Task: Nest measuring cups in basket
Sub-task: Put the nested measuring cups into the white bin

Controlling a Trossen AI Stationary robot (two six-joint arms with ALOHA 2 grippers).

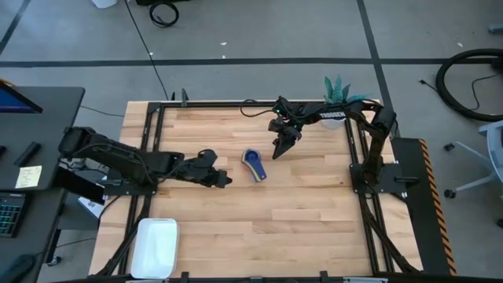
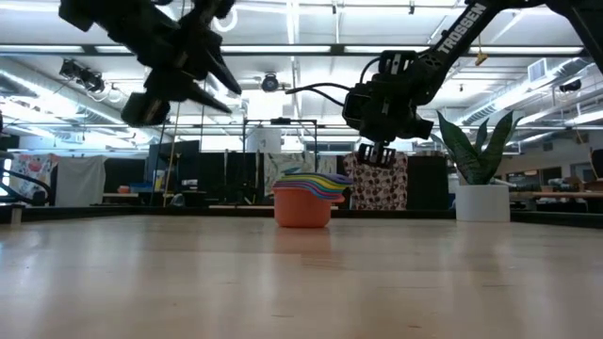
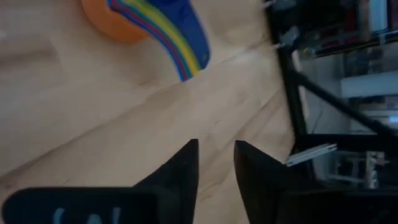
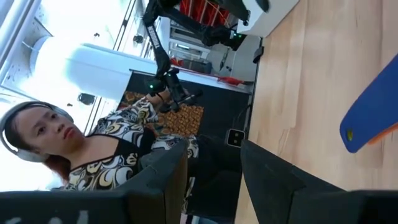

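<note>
2 dark, jointed arms (image 1: 118,161) with black cabling; white "TROSSEN" lettering along the right arm (image 1: 334,115); tapered matte-black fingers (image 3: 180,174) on each gripper.

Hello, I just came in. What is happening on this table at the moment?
The measuring cups sit nested in one stack in the middle of the table, not in the basket, which is at the near left corner. The left gripper hovers just left of the stack, fingers apart and empty. The right gripper hangs just beyond it, also open and empty. A potted plant stands at the far right.
</note>
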